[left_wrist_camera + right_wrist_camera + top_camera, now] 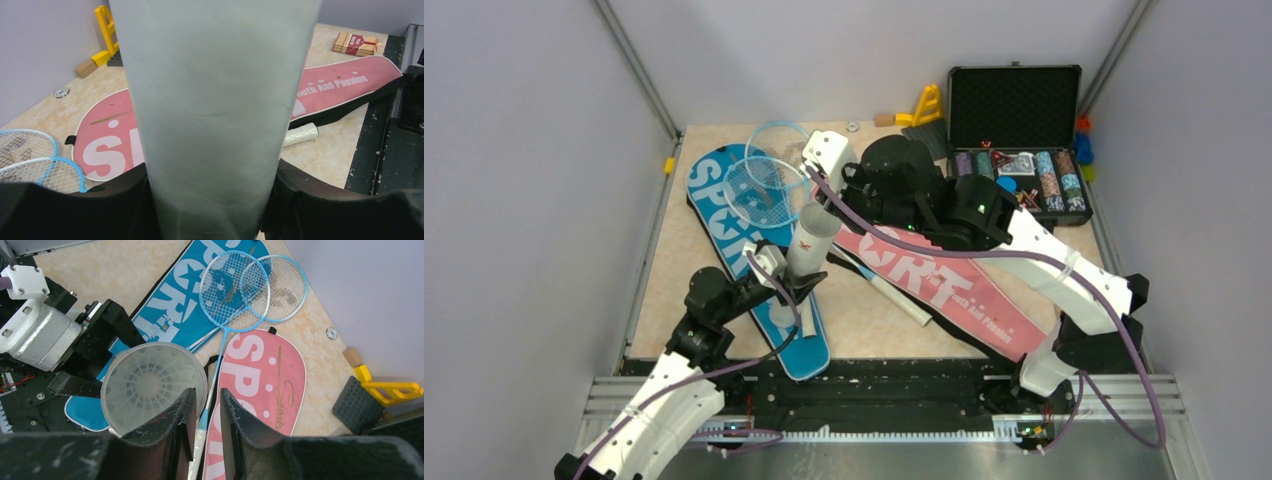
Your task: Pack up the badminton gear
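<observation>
over the blue cover [709, 188], left hand [790, 289] grips the tube [814, 240]; right hand [207, 401] slightly parted, empty.

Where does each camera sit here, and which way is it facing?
Top external: above and behind the robot, looking down on the table; left arm and right arm show.
Left wrist: along the left gripper, facing the white tube it clamps.
Right wrist: down into the tube's open top, past the open right gripper.
Shared: tube and pink cover.
</observation>
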Controlling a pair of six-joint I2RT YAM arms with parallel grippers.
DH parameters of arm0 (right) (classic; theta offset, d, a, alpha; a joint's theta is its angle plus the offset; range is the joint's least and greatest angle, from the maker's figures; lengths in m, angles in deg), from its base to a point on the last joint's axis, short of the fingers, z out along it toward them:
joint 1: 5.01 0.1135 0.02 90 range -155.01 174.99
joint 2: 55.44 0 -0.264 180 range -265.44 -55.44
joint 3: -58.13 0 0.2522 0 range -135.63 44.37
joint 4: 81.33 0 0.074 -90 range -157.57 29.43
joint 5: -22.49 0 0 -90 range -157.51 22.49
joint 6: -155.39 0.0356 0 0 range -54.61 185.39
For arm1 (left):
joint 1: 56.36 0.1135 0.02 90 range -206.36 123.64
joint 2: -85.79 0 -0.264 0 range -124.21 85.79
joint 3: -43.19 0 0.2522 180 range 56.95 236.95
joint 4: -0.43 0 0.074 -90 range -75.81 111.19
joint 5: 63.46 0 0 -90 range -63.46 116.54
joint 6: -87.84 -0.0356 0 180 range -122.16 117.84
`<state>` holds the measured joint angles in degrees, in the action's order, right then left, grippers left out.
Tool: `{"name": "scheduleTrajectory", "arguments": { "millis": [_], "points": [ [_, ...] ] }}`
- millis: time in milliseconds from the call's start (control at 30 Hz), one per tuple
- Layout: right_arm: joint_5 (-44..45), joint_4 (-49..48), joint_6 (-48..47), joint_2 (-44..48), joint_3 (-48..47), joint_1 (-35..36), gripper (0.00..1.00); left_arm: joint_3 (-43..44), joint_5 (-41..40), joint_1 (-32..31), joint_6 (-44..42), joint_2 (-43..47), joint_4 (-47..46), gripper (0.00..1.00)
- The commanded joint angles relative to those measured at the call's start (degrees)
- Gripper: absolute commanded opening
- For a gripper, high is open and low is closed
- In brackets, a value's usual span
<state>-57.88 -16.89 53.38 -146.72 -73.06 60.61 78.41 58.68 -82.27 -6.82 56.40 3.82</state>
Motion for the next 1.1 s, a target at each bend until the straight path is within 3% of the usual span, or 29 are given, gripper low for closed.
{"name": "scheduleTrajectory", "arguments": {
  "millis": [0,433,667,1067],
  "points": [
    [-0.72,1.95,-0.56,1.46,-0.44,1.33,0.29,0.52,1.17,-0.10,0.87,0.54,-2.55,0.59],
    [-1.10,-4.03,1.07,0.56,-0.30,1.26,0.63,0.61,2.58,-0.10,0.44,0.51,-2.10,0.59],
    [-4.00,-2.52,0.57,-1.53,-1.71,1.26,0.65,0.70,3.37,-0.08,0.14,0.45,-1.72,0.59],
    [-8.13,9.85,-1.39,-7.40,-6.38,1.32,0.65,0.73,3.39,-0.08,-0.02,0.54,-1.45,0.59]
  ]
}}
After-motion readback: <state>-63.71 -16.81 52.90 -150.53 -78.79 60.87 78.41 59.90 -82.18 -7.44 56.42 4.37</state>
